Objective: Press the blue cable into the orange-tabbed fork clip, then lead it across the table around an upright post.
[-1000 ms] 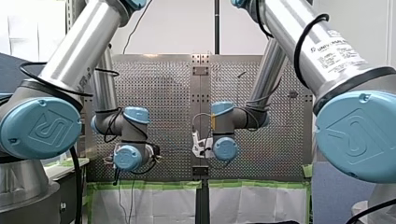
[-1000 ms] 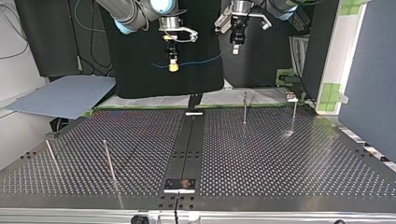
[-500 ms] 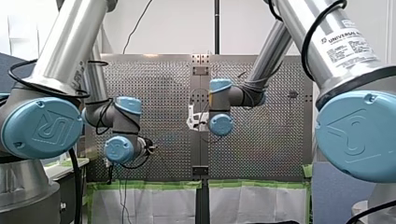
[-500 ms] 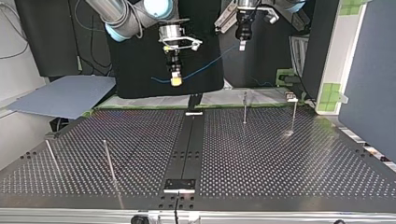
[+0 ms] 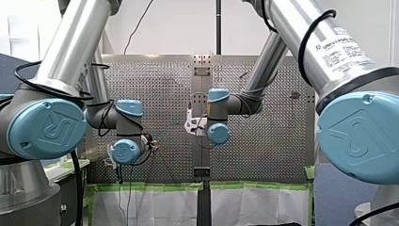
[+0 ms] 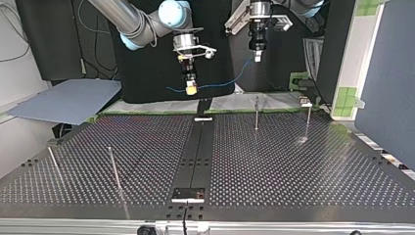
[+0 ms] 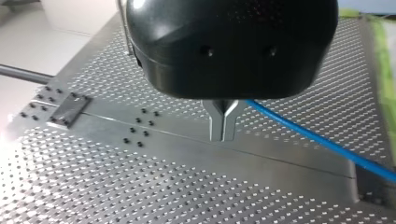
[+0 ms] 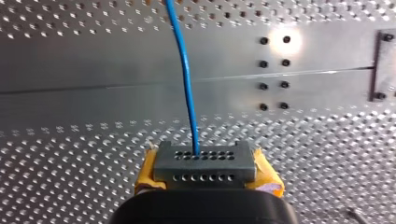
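The thin blue cable [image 6: 230, 83] hangs in the air between my two grippers, above the table's far edge. My left gripper [image 6: 257, 55], at the top view's right, is shut on the cable's higher end. In the left wrist view its metal fingers [image 7: 223, 122] are pressed together and the blue cable [image 7: 317, 140] runs off to one side. My right gripper [image 6: 191, 88], lower and at the left, has yellow pads shut on the cable. In the right wrist view the cable [image 8: 184, 79] leaves the closed pads [image 8: 204, 161] straight ahead. In the front view both grippers are hidden behind the wrists.
Upright posts stand on the perforated table [image 6: 274, 161]: two thin ones [image 6: 256, 112] [image 6: 308, 120] at the far right of the top view, and two more [image 6: 113, 169] [image 6: 54, 164] at the near left. A small fixture [image 6: 303, 102] sits at the far right edge. A dark centre strip [image 6: 195, 152] runs across.
My right gripper has risen and shifted toward the top view's right. My left gripper has also moved right. The cable between them now slopes more steeply.
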You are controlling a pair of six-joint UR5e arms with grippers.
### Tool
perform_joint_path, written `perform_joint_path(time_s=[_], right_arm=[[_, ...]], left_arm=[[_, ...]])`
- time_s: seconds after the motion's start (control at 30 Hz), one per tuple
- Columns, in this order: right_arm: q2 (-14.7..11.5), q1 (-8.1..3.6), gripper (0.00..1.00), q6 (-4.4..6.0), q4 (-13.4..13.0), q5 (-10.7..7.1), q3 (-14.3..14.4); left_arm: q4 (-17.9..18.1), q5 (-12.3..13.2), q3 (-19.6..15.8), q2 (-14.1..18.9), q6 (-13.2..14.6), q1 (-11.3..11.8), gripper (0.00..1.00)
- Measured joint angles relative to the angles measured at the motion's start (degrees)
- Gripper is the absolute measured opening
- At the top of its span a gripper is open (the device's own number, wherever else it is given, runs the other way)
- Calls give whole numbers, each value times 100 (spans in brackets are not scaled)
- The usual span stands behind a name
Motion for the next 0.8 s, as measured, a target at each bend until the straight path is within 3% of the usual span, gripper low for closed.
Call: perform_joint_path(time_s=[0.37, 0.63, 0.8], right_arm=[[592, -1, 0, 59, -51, -51, -172], [1011, -31, 0, 96, -16, -64, -561], [1310, -78, 0, 127, 81, -71, -820]], left_arm=[[359, 548, 488, -508, 129, 572, 0], [373, 618, 849, -914, 151, 942, 0], [371, 634, 899, -1191, 152, 1039, 0]])
